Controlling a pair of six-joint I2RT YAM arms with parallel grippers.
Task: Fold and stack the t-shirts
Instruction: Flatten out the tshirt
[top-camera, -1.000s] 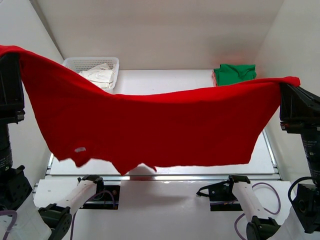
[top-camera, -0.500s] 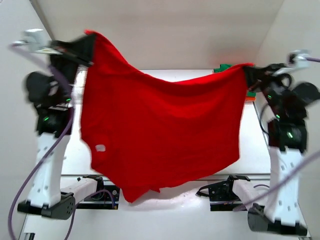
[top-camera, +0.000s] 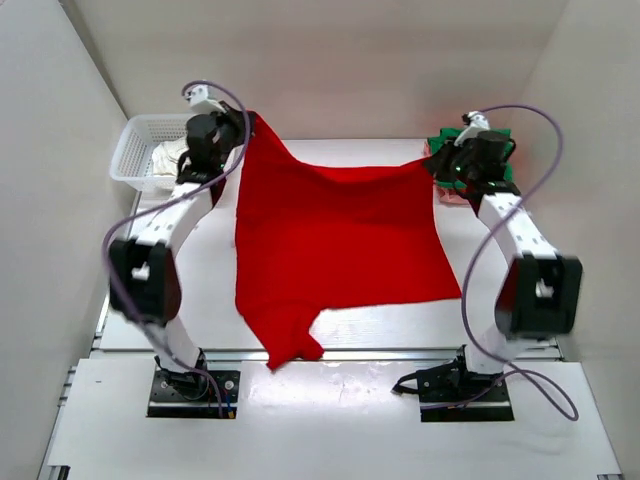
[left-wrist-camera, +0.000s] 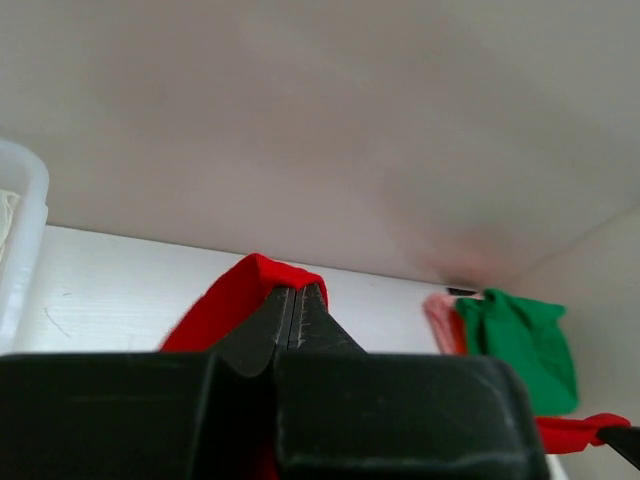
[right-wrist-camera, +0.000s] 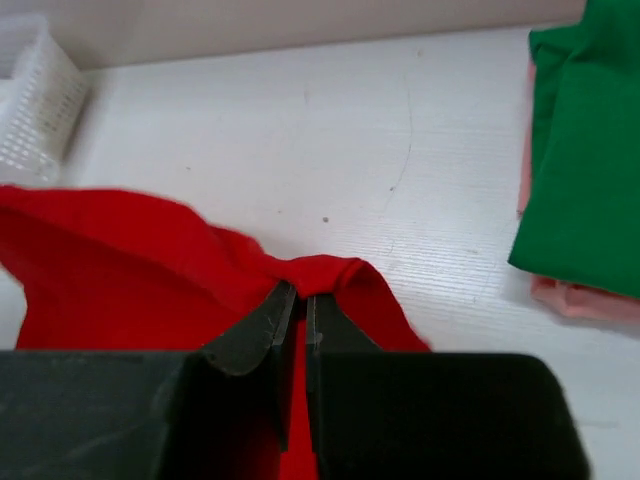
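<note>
A big red t-shirt (top-camera: 335, 250) is stretched over the table between both arms, its near end trailing over the front edge. At the far left my left gripper (top-camera: 244, 122) is shut on one corner; the red cloth (left-wrist-camera: 235, 295) wraps its fingertips in the left wrist view. My right gripper (top-camera: 432, 164) is shut on the opposite corner, the red cloth (right-wrist-camera: 330, 272) bunched at its tips. A folded green t-shirt (top-camera: 478, 146) lies on a salmon-pink one (right-wrist-camera: 575, 298) at the far right. An off-white t-shirt (top-camera: 167, 158) is in the basket.
A white mesh basket (top-camera: 135, 150) stands at the far left corner, just left of my left arm. White walls close in the back and both sides. The folded stack sits right behind my right gripper.
Both arms have swung from high and near the camera out to the far side of the table, carrying the red shirt down and forward so it now lies spread low.
</note>
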